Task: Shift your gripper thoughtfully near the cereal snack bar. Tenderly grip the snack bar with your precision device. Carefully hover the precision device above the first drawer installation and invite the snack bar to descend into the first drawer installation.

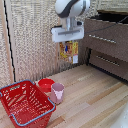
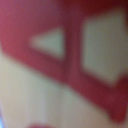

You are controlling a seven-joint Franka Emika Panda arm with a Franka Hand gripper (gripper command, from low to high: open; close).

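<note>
In the exterior view my gripper (image 1: 68, 41) hangs from the white-and-grey arm, high above the wooden floor. It is shut on the top edge of the cereal snack bar (image 1: 68, 51), a yellow-orange pack with red print that hangs upright below the fingers. The first drawer (image 1: 113, 18) of the brown dresser stands open and dark inside, to the exterior view's right of the gripper and slightly higher than the pack. The gripper is beside the dresser, not over the drawer. The wrist view is a close blur of red bands and pale patches; I cannot tell what it shows.
A lower dresser drawer with a silver bar handle sits below the open one. A red basket (image 1: 25, 102) stands at the exterior view's lower left, with a red bowl (image 1: 46, 84) and a pink cup (image 1: 57, 92) beside it.
</note>
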